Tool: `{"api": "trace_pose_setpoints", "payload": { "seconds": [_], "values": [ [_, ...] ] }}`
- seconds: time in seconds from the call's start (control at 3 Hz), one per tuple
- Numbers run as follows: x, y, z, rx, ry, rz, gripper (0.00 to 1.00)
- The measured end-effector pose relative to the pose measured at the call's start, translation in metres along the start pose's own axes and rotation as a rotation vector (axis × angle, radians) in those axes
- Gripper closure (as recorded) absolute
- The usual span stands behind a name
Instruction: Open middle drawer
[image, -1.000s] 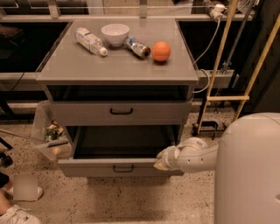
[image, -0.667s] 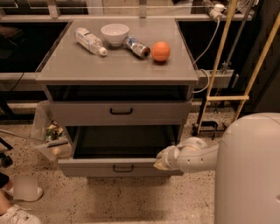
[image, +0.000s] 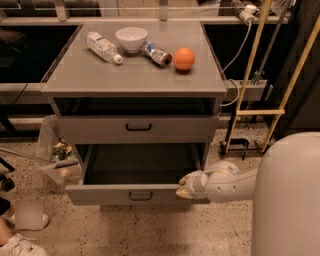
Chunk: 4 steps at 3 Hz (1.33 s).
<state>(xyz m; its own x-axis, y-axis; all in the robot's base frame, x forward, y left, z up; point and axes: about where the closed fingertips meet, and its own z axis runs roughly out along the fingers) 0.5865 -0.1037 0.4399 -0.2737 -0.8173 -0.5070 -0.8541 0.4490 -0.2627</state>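
Cluttered cabinet top (image: 140, 77); end effector (image: 184, 191) perhaps touching middle drawer (image: 100, 194) front

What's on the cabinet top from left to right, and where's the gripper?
Clear plastic bottle, white bowl, small drink container on its side, orange. The gripper is lower, at the right end of the open middle drawer's front.

No text is legible (the bottle label (image: 100, 44) included), with the hand (image: 187, 186) at the middle drawer (image: 100, 194) front.

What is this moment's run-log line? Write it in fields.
middle drawer: pulled well out, inside empty | claw: at drawer's front right corner | step: opening looks done
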Motion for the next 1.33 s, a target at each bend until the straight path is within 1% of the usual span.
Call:
{"api": "trace_pose_setpoints", "payload": {
  "seconds": [0.33, 0.67, 1.0, 1.33],
  "values": [
    [0.003, 0.015, -0.001, -0.021, -0.013, 0.013, 1.0],
    [0.002, 0.015, -0.003, -0.021, -0.013, 0.013, 1.0],
    [0.005, 0.028, -0.004, -0.041, -0.021, 0.026, 1.0],
    [0.004, 0.027, -0.006, -0.042, -0.021, 0.026, 1.0]
  ]
}}
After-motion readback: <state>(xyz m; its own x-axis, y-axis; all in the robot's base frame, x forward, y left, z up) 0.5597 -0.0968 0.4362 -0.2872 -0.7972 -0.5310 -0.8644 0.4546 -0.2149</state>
